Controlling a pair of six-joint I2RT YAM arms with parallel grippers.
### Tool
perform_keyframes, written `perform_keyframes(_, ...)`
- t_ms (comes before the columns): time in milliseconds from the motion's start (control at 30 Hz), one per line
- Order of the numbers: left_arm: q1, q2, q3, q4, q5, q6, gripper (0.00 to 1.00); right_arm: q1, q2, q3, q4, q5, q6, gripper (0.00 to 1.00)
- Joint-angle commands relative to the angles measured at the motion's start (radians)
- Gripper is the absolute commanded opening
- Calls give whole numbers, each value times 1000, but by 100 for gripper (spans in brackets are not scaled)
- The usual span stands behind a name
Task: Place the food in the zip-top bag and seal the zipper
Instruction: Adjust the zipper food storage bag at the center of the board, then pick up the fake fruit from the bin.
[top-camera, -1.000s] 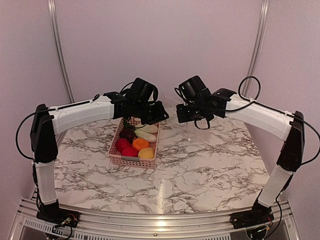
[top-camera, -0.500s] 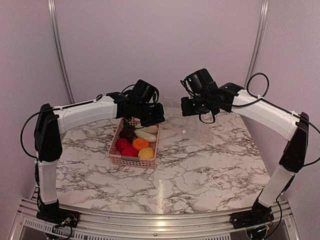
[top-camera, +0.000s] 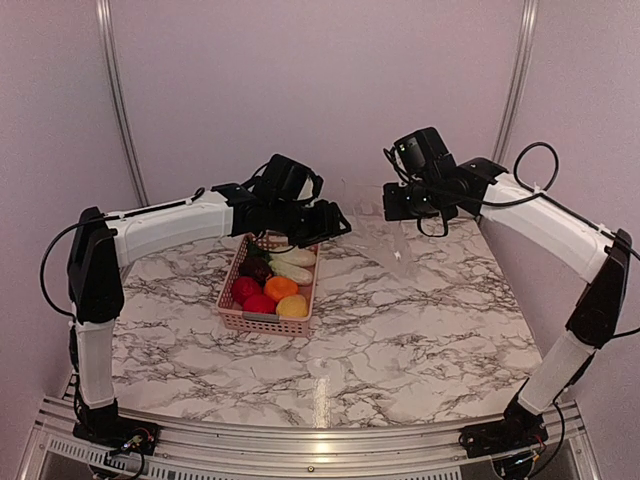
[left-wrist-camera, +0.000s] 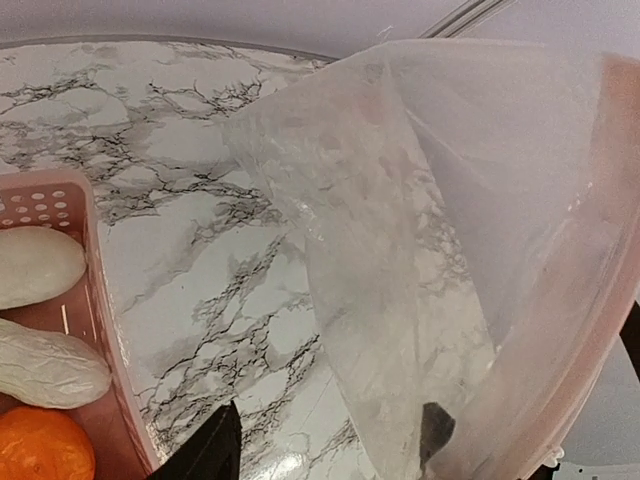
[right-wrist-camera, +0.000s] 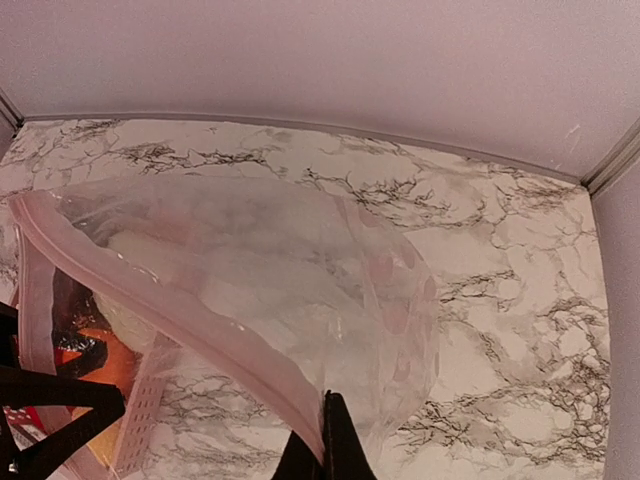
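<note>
Right gripper (right-wrist-camera: 325, 440): you had jaws closed tight on zip-top bag (right-wrist-camera: 270, 270) rim. Left gripper (top-camera: 336, 222): you had fingers spread beside bag. Bag hung above table (top-camera: 420, 320); food (top-camera: 270, 286) lay in pink basket (top-camera: 262, 322).

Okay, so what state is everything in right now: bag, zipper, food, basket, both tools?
Bag: held up, mouth open, empty.
Zipper: unsealed.
Food: in the basket, none in the bag.
Basket: on the table, holding the food.
Left tool: open, at the bag's mouth.
Right tool: shut on the bag's rim.
</note>
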Motion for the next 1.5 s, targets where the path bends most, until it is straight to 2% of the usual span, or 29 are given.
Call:
perform_keyframes(0, 7, -88, -23, 38, 41, 123, 65, -19, 21, 2, -8, 5, -28, 0)
perform_keyframes(67, 8, -135, -57, 15, 12, 156, 67, -54, 23, 2, -11, 4, -44, 0)
perform_keyframes(300, 10, -300, -229, -62, -90, 197, 74, -314, -2, 61, -60, 29, -70, 0)
perform_keyframes(400, 11, -335, -273, -146, -155, 214, 78, -355, -16, 123, -71, 93, -112, 0)
perform_keyframes(533, 26, -360, -321, -260, -229, 224, 82, -352, -39, 105, -48, 32, -97, 0)
perform_keyframes(733, 50, -342, -353, -357, -217, 220, 81, -268, -21, -143, 57, -199, -50, 0)
perform_keyframes(800, 67, -335, -349, -376, -158, 213, 97, -232, -11, -216, 75, -254, -60, 0)
perform_keyframes(833, 71, -337, -347, -378, -128, 210, 99, -214, -8, -238, 76, -278, -63, 0)
perform_keyframes(933, 77, -339, -324, -401, -135, 207, 99, -182, -26, -289, 104, -325, -65, 0)
perform_keyframes(1033, 77, -303, -264, -488, -219, 223, 99, -180, -35, -299, 122, -360, -62, 0)
perform_keyframes(1133, 71, -266, -223, -566, -233, 291, 99, -180, -26, -292, 120, -406, -67, 0)
perform_keyframes(1333, 68, -326, -307, -524, -250, 251, 99, -179, -22, -300, 124, -447, -65, 0)
perform_keyframes(1433, 53, -364, -313, -561, -422, 171, 99, -178, -28, -304, 129, -464, -57, 0)
perform_keyframes(1467, 48, -345, -274, -670, -474, 143, 99, -178, -30, -302, 126, -466, -56, 0)
